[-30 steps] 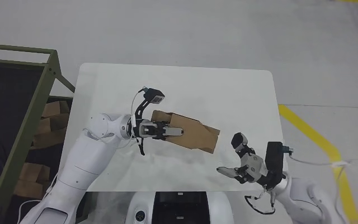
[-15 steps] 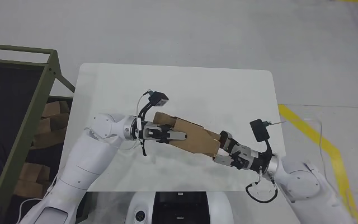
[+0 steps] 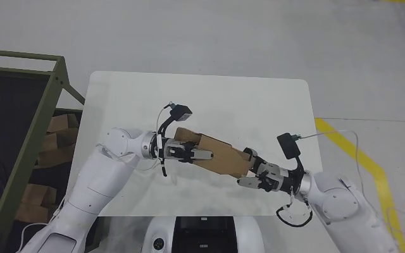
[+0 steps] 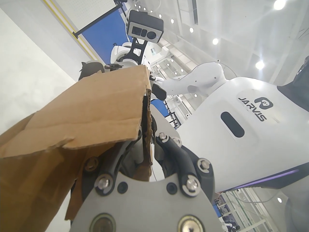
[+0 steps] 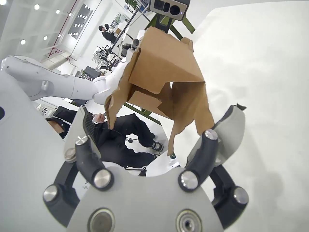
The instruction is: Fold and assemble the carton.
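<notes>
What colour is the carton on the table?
The carton is plain brown cardboard. The right wrist view shows it best.

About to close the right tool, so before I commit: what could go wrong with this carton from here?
1. The left tool pinches just one wall of the carton. A push from the far end could twist it out of that grip.
2. The open right tool sits around a loose hanging flap with ragged edges. Closing might crumple or tear it rather than fold it.
</notes>
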`<action>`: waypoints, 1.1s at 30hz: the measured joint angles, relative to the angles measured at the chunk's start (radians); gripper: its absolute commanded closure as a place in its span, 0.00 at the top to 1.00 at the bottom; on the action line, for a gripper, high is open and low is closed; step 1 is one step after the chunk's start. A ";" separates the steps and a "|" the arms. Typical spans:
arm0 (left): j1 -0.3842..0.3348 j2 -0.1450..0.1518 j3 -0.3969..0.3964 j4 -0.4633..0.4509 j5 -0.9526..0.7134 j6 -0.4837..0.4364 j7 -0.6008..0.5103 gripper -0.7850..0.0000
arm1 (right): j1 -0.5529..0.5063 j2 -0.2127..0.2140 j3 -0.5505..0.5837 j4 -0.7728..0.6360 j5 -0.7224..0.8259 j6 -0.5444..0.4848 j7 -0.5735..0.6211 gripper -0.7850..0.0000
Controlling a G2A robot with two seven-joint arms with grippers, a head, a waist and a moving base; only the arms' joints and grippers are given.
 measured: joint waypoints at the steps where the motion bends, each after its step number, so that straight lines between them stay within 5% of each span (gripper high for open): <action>1: 0.000 0.000 0.001 0.002 0.003 -0.002 0.002 0.00 | -0.002 0.001 0.001 0.000 0.006 -0.009 0.004 0.93; 8: -0.003 0.002 0.008 0.005 0.010 -0.009 0.009 0.00 | -0.018 0.005 0.013 -0.004 0.033 -0.048 0.027 0.91; 10: -0.003 0.003 0.010 0.003 0.012 -0.011 0.011 0.00 | -0.020 0.006 0.015 -0.005 0.040 -0.055 0.025 0.74; 16: -0.002 0.006 0.013 -0.001 0.017 -0.016 0.016 0.00 | -0.018 0.005 0.006 0.007 0.072 -0.079 0.026 0.51; 33: -0.001 0.015 0.022 -0.017 0.019 -0.025 0.025 0.00 | 0.008 0.007 -0.002 0.043 0.118 -0.078 0.039 0.45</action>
